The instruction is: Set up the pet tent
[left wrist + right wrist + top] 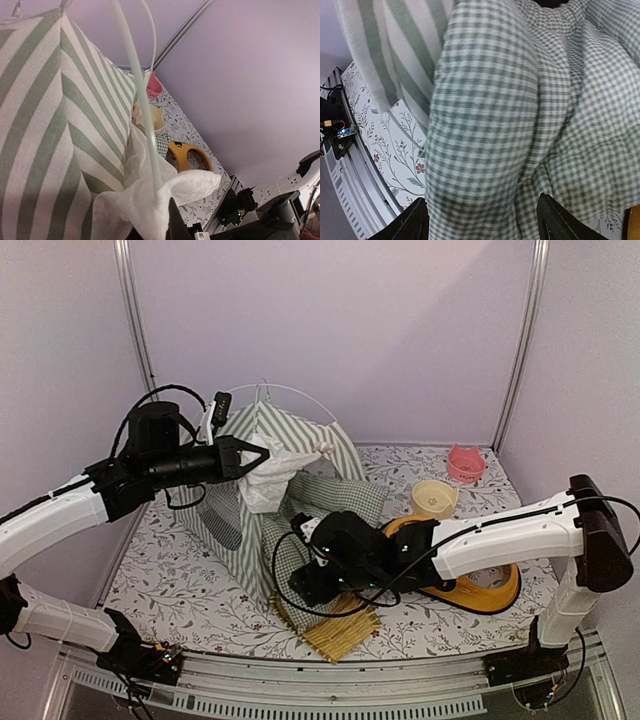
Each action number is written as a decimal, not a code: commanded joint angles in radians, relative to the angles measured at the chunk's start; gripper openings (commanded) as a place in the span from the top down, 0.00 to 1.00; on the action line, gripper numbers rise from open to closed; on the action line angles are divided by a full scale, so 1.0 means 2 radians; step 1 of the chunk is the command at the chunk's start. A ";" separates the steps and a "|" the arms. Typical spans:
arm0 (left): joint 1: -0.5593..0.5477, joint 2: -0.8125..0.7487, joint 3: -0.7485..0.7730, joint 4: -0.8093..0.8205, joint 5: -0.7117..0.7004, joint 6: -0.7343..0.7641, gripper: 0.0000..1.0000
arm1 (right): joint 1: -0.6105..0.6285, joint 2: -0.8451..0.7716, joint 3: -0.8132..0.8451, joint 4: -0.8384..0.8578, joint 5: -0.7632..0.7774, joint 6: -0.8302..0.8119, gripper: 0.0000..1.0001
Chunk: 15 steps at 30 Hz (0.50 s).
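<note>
On tbl (170,575): peaked striped-fabric pet tent (262,423)

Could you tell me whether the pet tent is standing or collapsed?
Standing: the left gripper holds the pet tent's white curtain.

Left end effector (262,455) raised, clamped; right end effector (485,220) low (jaws wide apart).
</note>
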State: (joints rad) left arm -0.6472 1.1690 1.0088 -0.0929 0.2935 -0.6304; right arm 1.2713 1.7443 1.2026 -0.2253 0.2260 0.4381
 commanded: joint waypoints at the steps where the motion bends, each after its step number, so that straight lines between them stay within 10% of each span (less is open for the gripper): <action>1: 0.007 0.006 -0.010 0.001 0.012 -0.005 1.00 | 0.008 0.055 0.040 0.026 -0.018 -0.004 0.01; 7: 0.008 0.006 -0.009 -0.005 0.022 0.004 1.00 | -0.006 0.089 0.059 0.007 0.014 0.019 0.10; 12: 0.007 0.009 -0.014 0.002 0.043 0.010 1.00 | -0.052 0.056 0.061 0.013 0.000 0.033 0.75; 15: 0.006 0.014 -0.015 0.013 0.068 0.011 1.00 | -0.079 0.032 0.069 0.042 -0.028 0.025 0.91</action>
State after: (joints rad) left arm -0.6434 1.1732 0.9989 -0.0757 0.3374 -0.6170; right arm 1.2003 1.8980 1.2915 -0.2089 0.1940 0.4866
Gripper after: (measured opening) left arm 0.014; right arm 0.153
